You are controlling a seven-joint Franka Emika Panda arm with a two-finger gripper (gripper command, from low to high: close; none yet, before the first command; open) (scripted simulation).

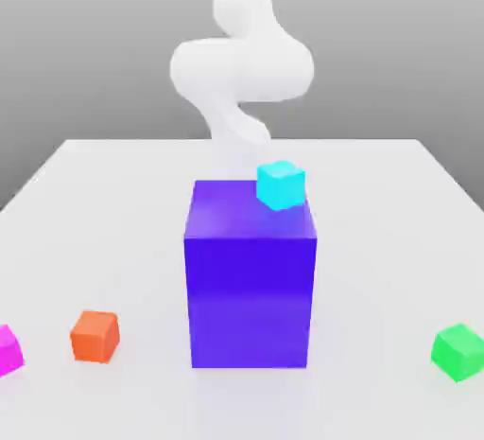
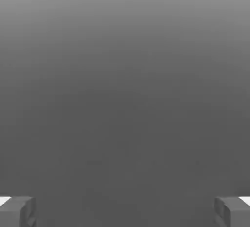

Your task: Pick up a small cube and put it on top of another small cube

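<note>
Hand view showed the gripper (image 2: pixel 125 211) spread wide, empty; the small cube (image 1: pixel 8 349) sat far off at the exterior view's lower-left corner.

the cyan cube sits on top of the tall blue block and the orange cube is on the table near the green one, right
Not quite. The orange cube sits near the pink cube, at the exterior view's left; the green cube is far off at its right. The cyan cube does appear to sit on the blue block.
</note>
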